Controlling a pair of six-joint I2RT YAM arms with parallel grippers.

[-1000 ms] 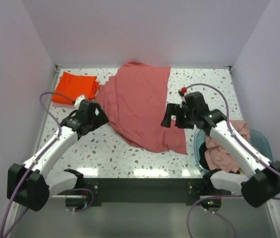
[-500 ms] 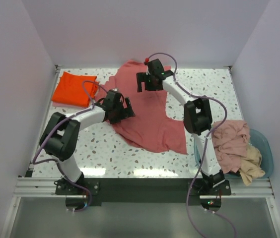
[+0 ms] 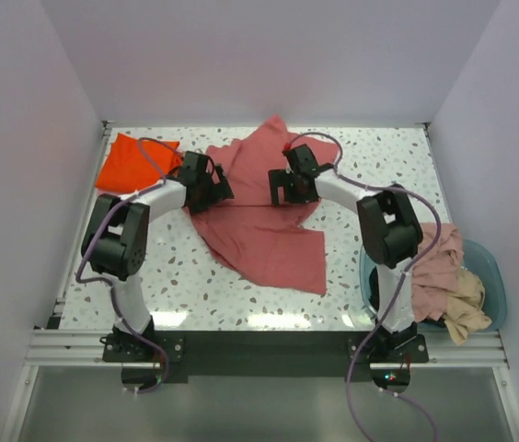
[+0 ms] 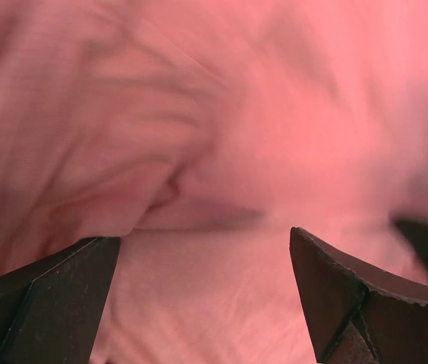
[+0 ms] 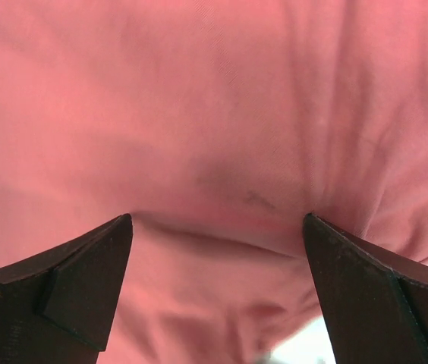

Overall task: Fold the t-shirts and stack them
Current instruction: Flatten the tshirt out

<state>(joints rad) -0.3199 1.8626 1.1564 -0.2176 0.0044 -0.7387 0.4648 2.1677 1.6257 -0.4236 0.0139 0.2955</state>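
Teal basin [image 3: 498,281] sits at the bench's near right corner. Bench [image 3: 172,285] top is white with dark speckles, glare along the near edge. Aluminium rail [image 3: 259,346] runs along the near edge. Plain pale walls [image 3: 269,55] close off the left, far and right sides.

Rumpled salmon-pink shirt [image 3: 269,244] at ctr, orange shirt [image 3: 123,168] folded far L, pink/beige shirts [image 3: 436,273] heaped R.

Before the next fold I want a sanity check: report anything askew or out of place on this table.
The dusty salmon-pink cloth t-shirt lies crumpled and skewed mid-table, its far part bunched. Pink and beige cloth shirts spill over the round teal basin's rim at the right. Nothing looks damaged.
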